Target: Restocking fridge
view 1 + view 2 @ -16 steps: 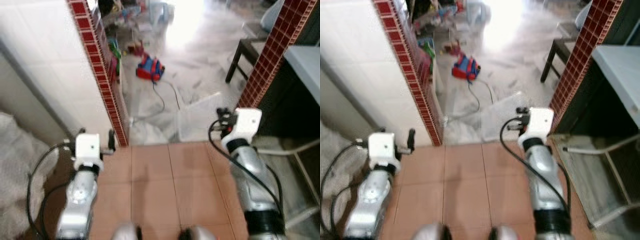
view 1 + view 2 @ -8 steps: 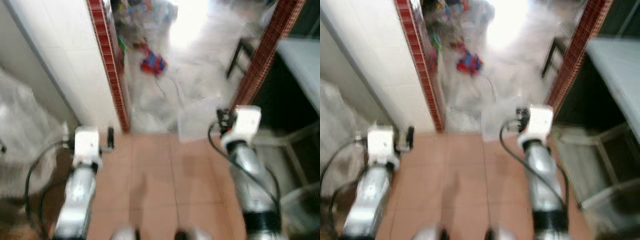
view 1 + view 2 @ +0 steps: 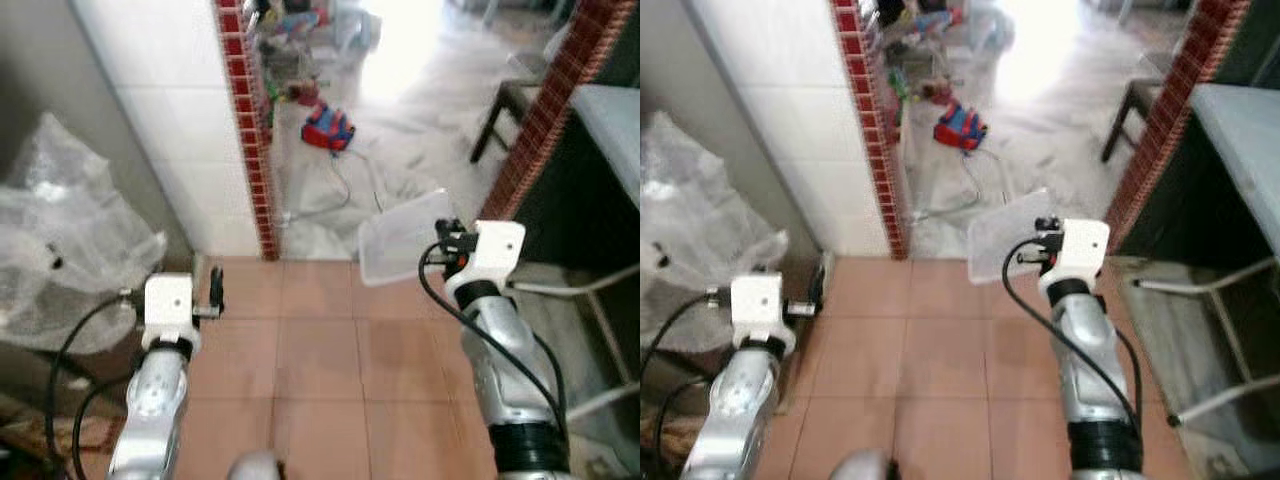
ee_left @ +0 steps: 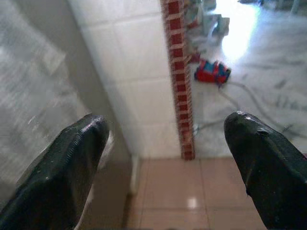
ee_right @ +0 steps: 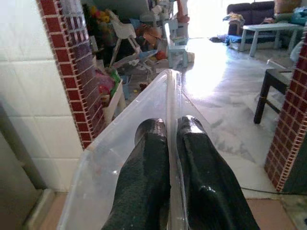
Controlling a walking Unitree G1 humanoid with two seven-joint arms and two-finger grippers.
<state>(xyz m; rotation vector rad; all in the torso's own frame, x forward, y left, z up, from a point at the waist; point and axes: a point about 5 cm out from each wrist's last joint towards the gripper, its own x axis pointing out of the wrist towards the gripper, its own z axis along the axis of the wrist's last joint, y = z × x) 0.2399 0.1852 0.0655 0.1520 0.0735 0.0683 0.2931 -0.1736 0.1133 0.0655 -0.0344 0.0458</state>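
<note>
Writing: none legible on anything in view.
Right claw: fingers pinched tight on the wall of a clear plastic bin, held out over the floor ahead.
Left claw: fingers wide apart, holding nothing, low by the wall.
Edges: red brick trim on the wall corner, left; brick pillar right.
Open room: a tiled gap between them, marble floor beyond with a toy and a cord.
Left side: crumpled plastic sheet.
</note>
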